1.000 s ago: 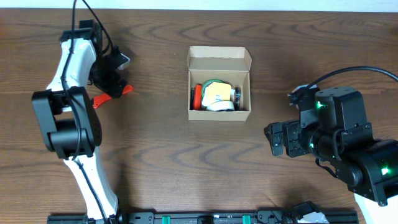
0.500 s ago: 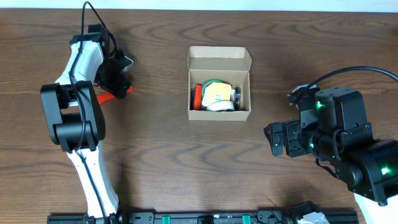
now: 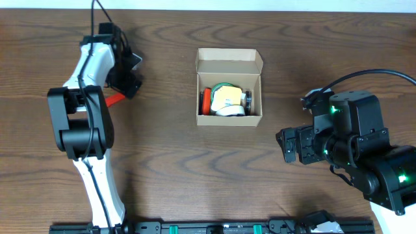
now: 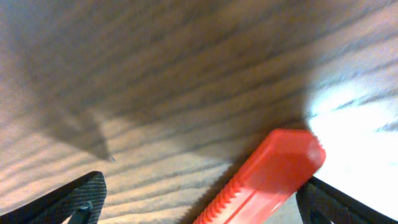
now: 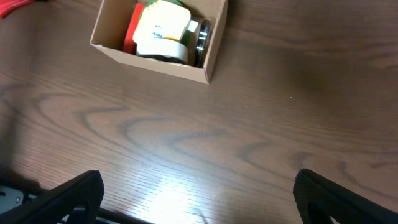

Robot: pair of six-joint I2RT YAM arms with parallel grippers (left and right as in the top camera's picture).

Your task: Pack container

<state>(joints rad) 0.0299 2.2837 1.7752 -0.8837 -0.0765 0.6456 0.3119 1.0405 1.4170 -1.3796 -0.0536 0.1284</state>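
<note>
Since the earlier overhead frames the left arm is swinging to the right, carrying the left hand (image 4: 205, 202) slightly toward the container and covering more of the red plastic item (image 4: 267, 174). The container (image 3: 229, 120) and the right arm are showing no change. The left hand is standing open, its 2 fingers (image 4: 81, 198) spread wide, with the red item lying flat on the wood between them and not yet pinched. By judgement, it is lining up to pick the 1 item visible outside the box. The container is resting mid-surface, well apart from both hands, with its lid flap folded back on the far side, leaving the top accessible for loading. It is already holding an orange roll (image 3: 206, 99), a yellow-and-white piece (image 3: 226, 101) and a dark roll (image 3: 247, 99), packed side by side. The right hand (image 5: 199, 200) is hovering with fingers apart and empty at the right side, presumably keeping clear. The red item is running out of the wrist frame, glare is washing out the wood beside it, and its exact nature is proving unclear. The container's contents are overlapping and hard to separate.
</note>
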